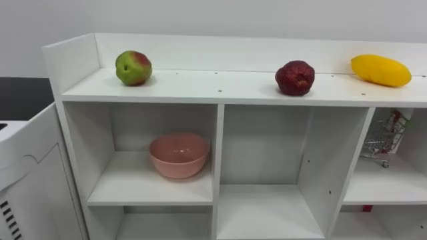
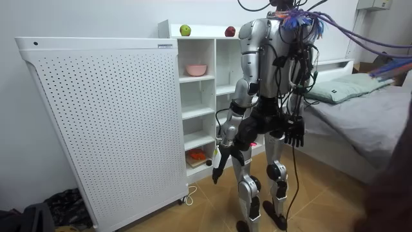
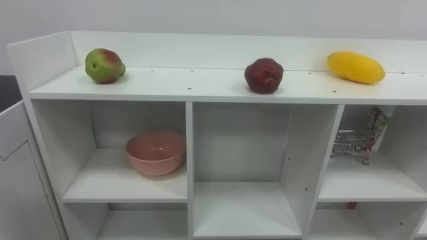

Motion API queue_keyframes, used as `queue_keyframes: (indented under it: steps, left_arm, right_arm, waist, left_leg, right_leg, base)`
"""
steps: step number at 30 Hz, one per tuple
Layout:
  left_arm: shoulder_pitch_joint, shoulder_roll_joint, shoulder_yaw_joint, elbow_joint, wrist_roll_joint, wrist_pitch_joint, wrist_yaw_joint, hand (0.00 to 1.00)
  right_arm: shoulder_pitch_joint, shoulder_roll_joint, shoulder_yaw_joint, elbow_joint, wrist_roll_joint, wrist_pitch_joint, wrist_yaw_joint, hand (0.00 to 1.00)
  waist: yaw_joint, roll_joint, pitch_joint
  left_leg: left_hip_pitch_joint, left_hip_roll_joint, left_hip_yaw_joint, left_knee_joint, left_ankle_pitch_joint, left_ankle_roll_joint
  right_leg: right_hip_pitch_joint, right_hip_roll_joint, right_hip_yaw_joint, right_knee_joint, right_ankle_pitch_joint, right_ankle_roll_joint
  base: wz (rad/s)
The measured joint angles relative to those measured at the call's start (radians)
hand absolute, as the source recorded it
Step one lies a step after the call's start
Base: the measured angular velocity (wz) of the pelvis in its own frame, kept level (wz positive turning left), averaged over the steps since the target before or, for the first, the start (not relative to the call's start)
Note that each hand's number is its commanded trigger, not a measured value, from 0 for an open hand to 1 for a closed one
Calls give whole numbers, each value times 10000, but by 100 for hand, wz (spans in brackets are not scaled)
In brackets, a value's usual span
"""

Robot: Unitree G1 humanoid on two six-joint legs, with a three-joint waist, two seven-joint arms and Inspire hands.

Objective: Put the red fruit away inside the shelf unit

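Facing the white closet [image 1: 200, 85], left hand [image 2: 222, 153] and right hand [image 2: 295, 134] hang slack, empty. No fruit grasped yet; next, likely reach for the top-left apple [image 1: 133, 68].

Pink bowl [image 1: 179, 155], yellow fruit [image 1: 381, 70], low item [image 2: 197, 155] perhaps orange

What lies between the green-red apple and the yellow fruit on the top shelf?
A dark red fruit, apart from both the apple and the yellow fruit; both eye views show it.
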Motion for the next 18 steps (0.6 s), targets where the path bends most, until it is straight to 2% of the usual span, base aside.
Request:
queue_keyframes:
  steps: [7, 11, 17, 18]
  left_arm:
    - [-25, -3, 4, 0, 62, 2, 36, 0]
    - [-26, -1, 1, 0, -29, -1, 110, 0]
    - [-132, -5, -12, 68, 7, -54, 272, 0]
    - [-122, -10, -7, 60, 7, -111, 322, 0]
  right_arm:
    - [-22, 0, -13, -81, 3, 52, -186, 0]
    - [-7, 4, -14, -119, 358, -69, -538, 0]
    - [-132, 25, -446, -403, 2169, -240, -1157, 0]
    - [-143, 20, -625, -559, 2495, -385, -1209, 0]
  waist:
    - [10, 58, -13]
    - [-8, 82, -22]
    - [-28, 67, -18]
    - [-33, 70, -19]
  left_leg:
    - [-52, 9, 3, 1, 0, 0]
    - [-63, 7, 20, 1, 0, 0]
    - [-114, 20, 43, 1, 0, 0]
    - [-110, 24, 40, 3, 1, 0]
  right_leg:
    - [-75, 17, 35, 0, -3, -6]
    - [-94, 15, 55, 13, -1, -5]
    - [-153, 22, 48, 41, 6, -11]
    - [-151, 21, 55, 48, 8, -15]
  base:
    - [-1]
    - [-1]
    - [0]
    - [0]
